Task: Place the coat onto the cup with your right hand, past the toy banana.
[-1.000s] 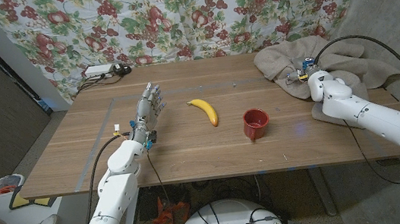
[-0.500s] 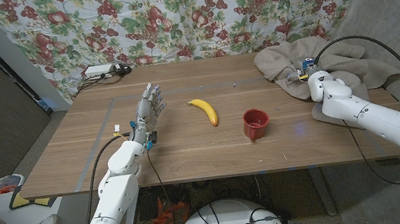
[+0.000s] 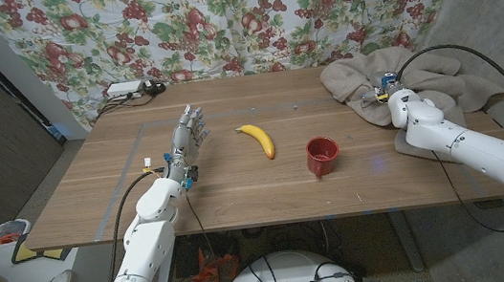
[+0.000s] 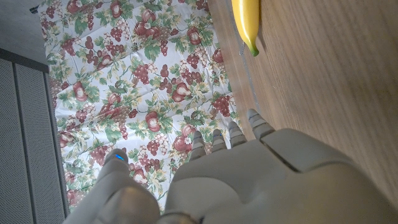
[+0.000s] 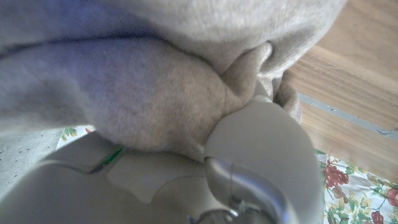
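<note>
— Where is your right hand now?

— You have it at the far right corner of the worktop, against the beige coat. In the right wrist view the coat fabric lies bunched directly on the hand, touching it. Whether your fingers are closed on the fabric I cannot tell, because the cloth covers them.

— And the coat itself?

— It lies in a heap at that corner, partly hanging over the edge. The red cup stands upright well apart from it, toward the middle, and the toy banana lies just to the left of the cup, not touching it.

— Your left hand?

— It holds nothing, fingers straight and slightly apart, at the left part of the worktop. In the left wrist view the banana tip shows beyond the fingers.
</note>
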### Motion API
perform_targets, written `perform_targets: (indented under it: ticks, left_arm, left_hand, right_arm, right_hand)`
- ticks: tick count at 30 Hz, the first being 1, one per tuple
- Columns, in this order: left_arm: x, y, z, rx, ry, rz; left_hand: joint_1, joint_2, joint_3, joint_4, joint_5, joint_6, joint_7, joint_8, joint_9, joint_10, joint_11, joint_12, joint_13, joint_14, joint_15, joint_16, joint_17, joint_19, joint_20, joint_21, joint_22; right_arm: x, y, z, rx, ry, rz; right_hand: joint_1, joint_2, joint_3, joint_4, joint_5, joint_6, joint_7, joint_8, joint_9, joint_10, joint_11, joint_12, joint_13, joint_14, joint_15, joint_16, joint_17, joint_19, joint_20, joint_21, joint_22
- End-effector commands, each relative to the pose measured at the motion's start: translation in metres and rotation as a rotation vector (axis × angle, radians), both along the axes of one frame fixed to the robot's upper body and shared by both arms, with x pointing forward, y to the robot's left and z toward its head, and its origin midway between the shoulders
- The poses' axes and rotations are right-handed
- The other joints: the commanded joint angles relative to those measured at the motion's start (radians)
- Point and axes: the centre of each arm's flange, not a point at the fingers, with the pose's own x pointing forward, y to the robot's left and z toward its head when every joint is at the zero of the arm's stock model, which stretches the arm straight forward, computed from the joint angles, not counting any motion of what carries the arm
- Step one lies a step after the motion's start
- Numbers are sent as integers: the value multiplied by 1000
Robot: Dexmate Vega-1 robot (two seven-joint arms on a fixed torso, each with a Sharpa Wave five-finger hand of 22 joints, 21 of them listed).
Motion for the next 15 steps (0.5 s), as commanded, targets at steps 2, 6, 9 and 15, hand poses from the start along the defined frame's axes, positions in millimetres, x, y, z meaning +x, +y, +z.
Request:
perform_targets:
  ticks: [2, 6, 9, 15]
  left_arm:
    - [-2, 0, -1, -1, -2, 3]
    - [-2, 0, -1, 1, -7, -1]
    - [-2, 0, -1, 2, -8, -2]
    - [-1, 0, 1, 7, -10, -5]
  left_hand:
    - [0, -5, -1, 0, 4, 6, 0, 6, 4, -6, 3, 9, 2, -5, 1, 5, 3, 2, 1, 4, 6]
    - [-1, -5, -1, 0, 4, 6, 1, 5, 4, -8, 5, 9, 2, -5, 1, 5, 3, 2, 2, 4, 6]
    - [-1, -5, -1, 0, 4, 6, 1, 5, 4, -9, 5, 8, 2, -6, 0, 5, 3, 2, 2, 4, 6]
    - [-1, -5, -2, 0, 4, 6, 0, 5, 4, -9, 3, 8, 2, -5, 0, 5, 3, 2, 2, 4, 6]
  right_arm:
    - [0, 2, 2, -6, 2, 2]
    - [-1, 3, 3, -7, -1, 3]
    - [-2, 3, 3, -7, 0, 3]
    - [-4, 2, 4, -6, -2, -1]
  right_hand:
    - [99, 75, 7, -5, 12, 90, -62, 22, 18, 133, -126, 34, 56, 200, -240, 7, 24, 83, -144, 27, 175]
    - [109, 71, 6, -2, 20, 128, -72, 53, 39, 154, -130, 66, 88, 218, -239, 4, 44, 80, -143, 48, 185]
    - [115, 70, 4, -1, 23, 142, -80, 71, 52, 165, -139, 82, 106, 236, -238, 9, 58, 79, -143, 62, 191]
    - [141, 67, 1, -3, 34, 148, -94, 116, 96, 187, -158, 122, 161, 272, -239, 18, 102, 74, -145, 111, 225]
